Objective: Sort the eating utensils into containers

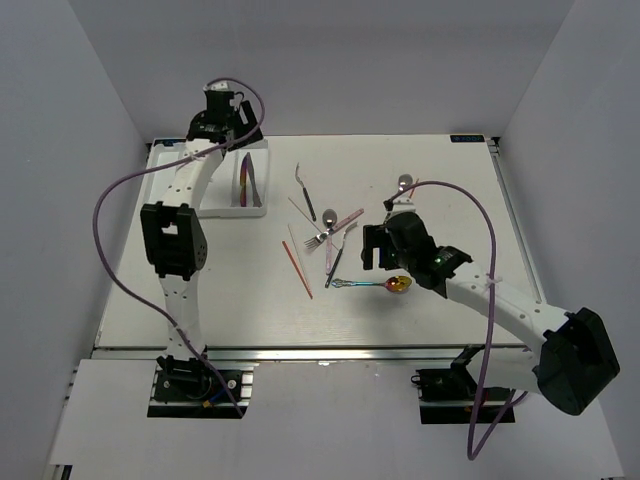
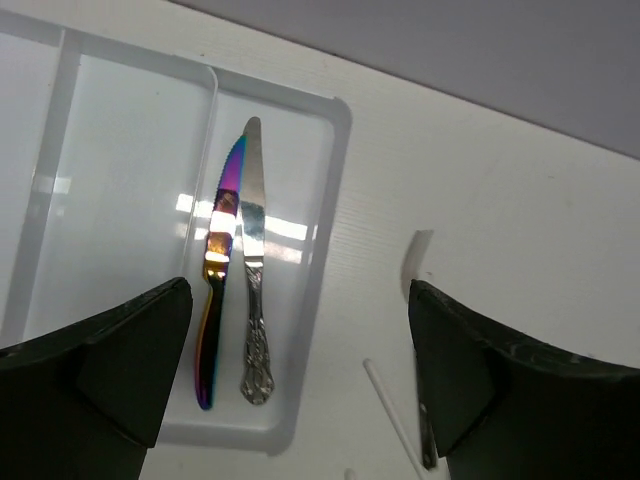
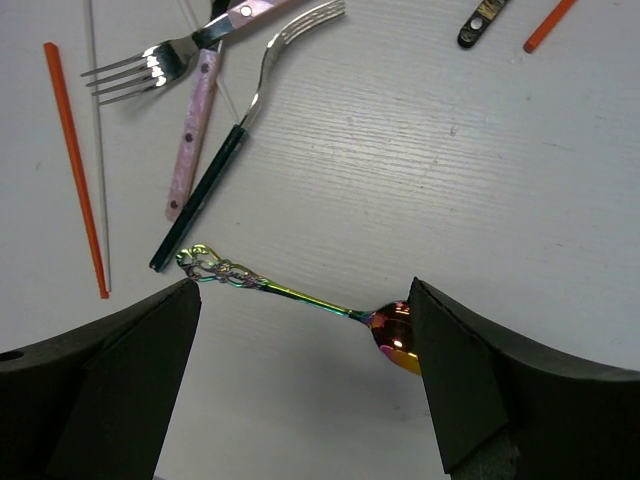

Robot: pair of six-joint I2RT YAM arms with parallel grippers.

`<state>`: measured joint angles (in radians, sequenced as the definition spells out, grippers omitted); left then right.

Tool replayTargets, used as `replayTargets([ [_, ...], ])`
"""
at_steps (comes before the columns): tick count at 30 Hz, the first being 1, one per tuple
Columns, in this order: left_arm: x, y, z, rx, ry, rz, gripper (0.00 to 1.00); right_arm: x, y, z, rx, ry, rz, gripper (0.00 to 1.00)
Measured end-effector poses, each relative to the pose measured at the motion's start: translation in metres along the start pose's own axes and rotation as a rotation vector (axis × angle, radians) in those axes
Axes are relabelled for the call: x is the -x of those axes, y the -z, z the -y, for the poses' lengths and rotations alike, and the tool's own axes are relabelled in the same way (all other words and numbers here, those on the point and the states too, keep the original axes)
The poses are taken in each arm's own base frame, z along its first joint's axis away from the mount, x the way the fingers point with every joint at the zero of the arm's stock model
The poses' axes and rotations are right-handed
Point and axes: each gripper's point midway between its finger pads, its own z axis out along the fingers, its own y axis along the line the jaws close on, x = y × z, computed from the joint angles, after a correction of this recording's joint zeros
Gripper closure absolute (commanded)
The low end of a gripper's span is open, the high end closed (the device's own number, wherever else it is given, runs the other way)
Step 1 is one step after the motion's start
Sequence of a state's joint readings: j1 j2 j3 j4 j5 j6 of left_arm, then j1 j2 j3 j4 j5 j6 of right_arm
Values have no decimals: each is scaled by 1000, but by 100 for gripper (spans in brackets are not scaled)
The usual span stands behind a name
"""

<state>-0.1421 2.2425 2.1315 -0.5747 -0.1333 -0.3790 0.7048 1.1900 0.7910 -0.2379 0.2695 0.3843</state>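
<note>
Iridescent spoon point(image 3: 300, 298) flat on bench point(image 3: 420, 150) under wide-open right fingers point(image 3: 100, 380); light, stiff, slick, best pinched across mid-handle. Left fingers point(image 2: 100, 370) wide over tray slot point(image 2: 330, 200) with two knives point(image 2: 250, 270)

Top cam: high, near-edge side, looks down on whole counter point(image 1: 250, 300). L wrist cam: close above tray point(image 2: 338, 170). R wrist cam: close above iridescent spoon point(image 3: 300, 297). Top view shares both.
</note>
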Motion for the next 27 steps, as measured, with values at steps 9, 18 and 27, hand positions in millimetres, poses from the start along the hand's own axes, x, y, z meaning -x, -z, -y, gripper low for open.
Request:
replayTargets([
  [9, 41, 194, -1, -129, 84, 190, 2, -2, -24, 22, -176, -75, -45, 11],
  [18, -117, 216, -84, 43, 9, 11, 2, -6, -27, 31, -331, -301, -90, 24],
  [27, -178, 220, -111, 102, -26, -101, 2, -25, -17, 21, -419, -540, -43, 25],
])
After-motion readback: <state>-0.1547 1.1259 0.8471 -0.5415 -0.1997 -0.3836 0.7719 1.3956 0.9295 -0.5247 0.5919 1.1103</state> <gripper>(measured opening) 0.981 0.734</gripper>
